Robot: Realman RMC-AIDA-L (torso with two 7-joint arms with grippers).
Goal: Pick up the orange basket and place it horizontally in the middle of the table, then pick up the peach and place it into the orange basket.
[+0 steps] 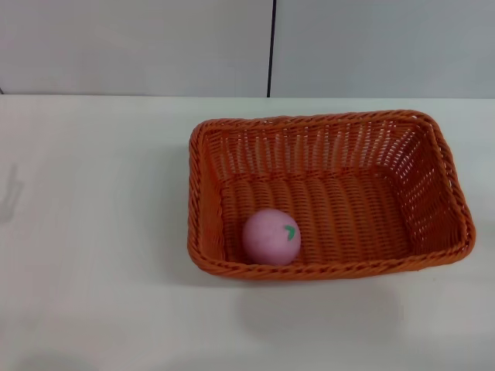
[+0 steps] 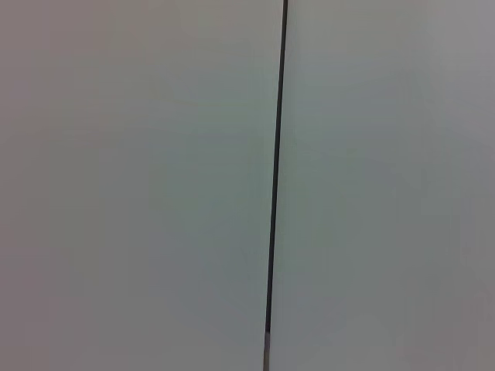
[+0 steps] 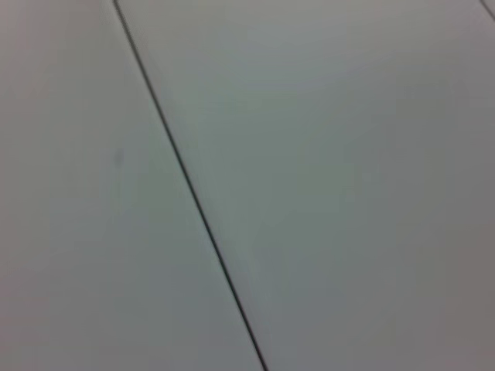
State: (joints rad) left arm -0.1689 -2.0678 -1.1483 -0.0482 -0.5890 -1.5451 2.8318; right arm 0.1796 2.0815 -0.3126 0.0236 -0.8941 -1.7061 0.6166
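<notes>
Head view is the only one with the work in it: basket sits on the table, peach inside it. Both wrist views show only a plain pale panelled surface with a thin dark seam; in the right wrist view the same kind of surface has its seam running diagonally. No basket, peach or table in either wrist view.

Basket: long axis runs left-right, roughly parallel to the table's far edge, slightly skewed so the right end sits a bit nearer the far edge. Opening faces up, base flat on the table. It sits right of the table's centre line, between far and near edges, its right end close to the view's right border.

Peach: on the basket floor in the near-left corner, touching or just beside the near wall, near the left wall. Green leaf mark faces up and to the right.

Claws: neither left nor right gripper shows in any view, so can't tell how open they are or whether they hold anything. Nothing is gripping the basket or the peach.
</notes>
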